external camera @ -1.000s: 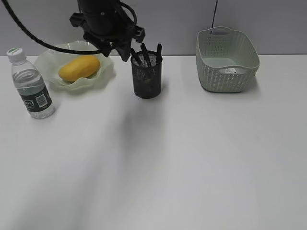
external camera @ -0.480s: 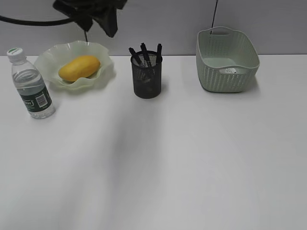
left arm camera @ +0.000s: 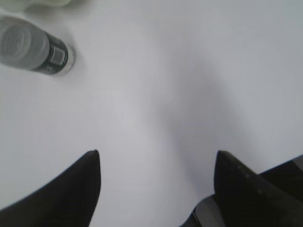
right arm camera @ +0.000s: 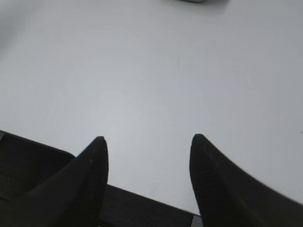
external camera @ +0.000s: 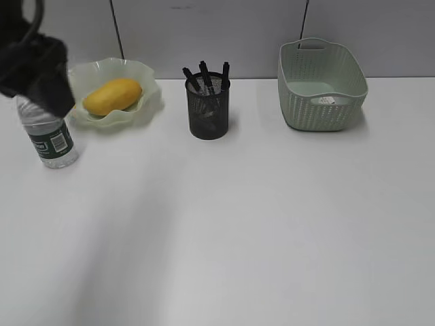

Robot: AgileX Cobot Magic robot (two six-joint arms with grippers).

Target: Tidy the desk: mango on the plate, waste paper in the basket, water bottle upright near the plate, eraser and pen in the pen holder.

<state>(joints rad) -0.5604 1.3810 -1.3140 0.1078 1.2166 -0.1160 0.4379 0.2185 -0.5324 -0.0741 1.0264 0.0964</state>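
Looking across the surface, you see the left pincer as a dark blur that hides the water bottle's cap and shoulder.

From the left wrist you find that pincer spread wide with nothing between its fingers, the bottle standing upright and apart. Your right pincer is also released over bare surface. The mango lies on the plate, pens stand in the pen holder, and a pale scrap sits in the basket. You cannot make out an eraser through the mesh.
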